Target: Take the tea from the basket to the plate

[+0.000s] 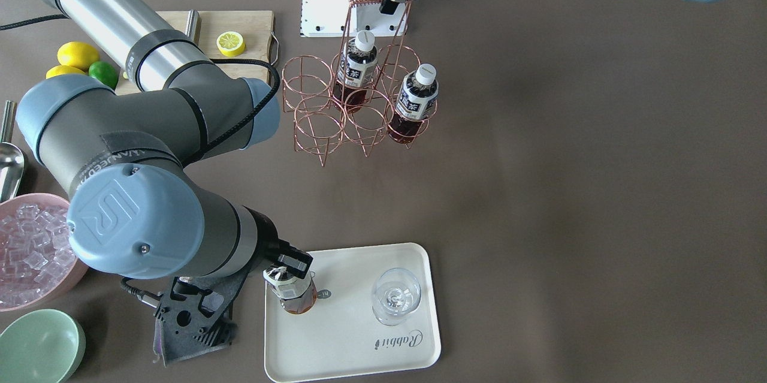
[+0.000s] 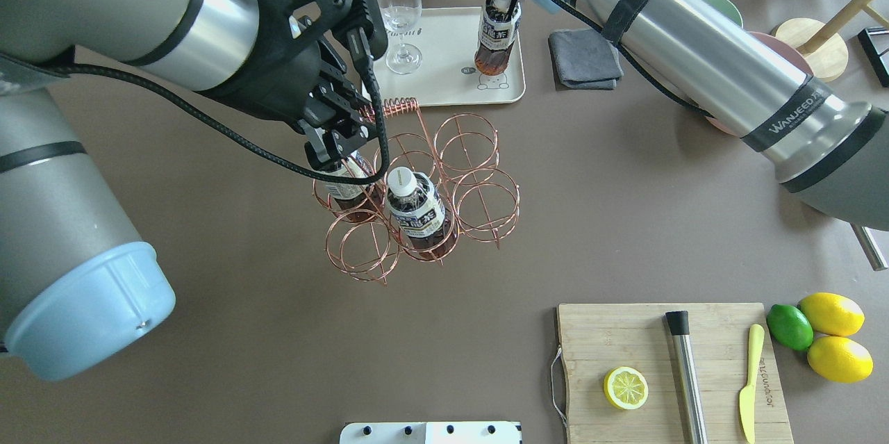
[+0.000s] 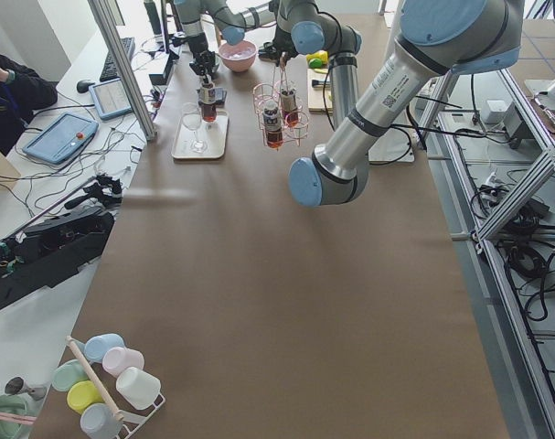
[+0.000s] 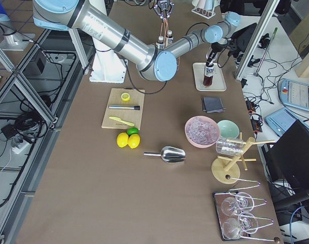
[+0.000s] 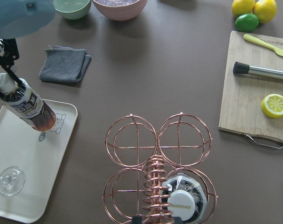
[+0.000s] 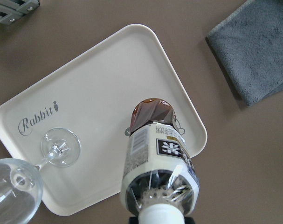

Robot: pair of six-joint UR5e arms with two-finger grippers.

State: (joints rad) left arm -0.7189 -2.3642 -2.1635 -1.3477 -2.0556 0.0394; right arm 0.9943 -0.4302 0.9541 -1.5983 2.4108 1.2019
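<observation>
My right gripper point(image 1: 287, 272) is shut on the neck of a tea bottle point(image 1: 298, 296), which it holds slightly tilted with its base at the bear drawing on the cream plate point(image 1: 353, 341). I cannot tell whether the base touches. The bottle point(image 6: 155, 154) and plate point(image 6: 94, 93) fill the right wrist view. The copper wire basket point(image 2: 465, 114) holds two more tea bottles point(image 2: 417, 211) point(image 1: 415, 101). My left gripper point(image 2: 344, 142) is shut on the end of the basket's coiled handle point(image 5: 155, 182).
A clear stemmed glass point(image 1: 395, 296) stands on the plate beside the bottle. A grey cloth point(image 2: 585, 58) lies to the plate's right. A cutting board point(image 2: 667, 374) holds a lemon half, a muddler and a knife. A pink ice bowl point(image 1: 33, 251) and a green bowl point(image 1: 39, 347) are near the right arm.
</observation>
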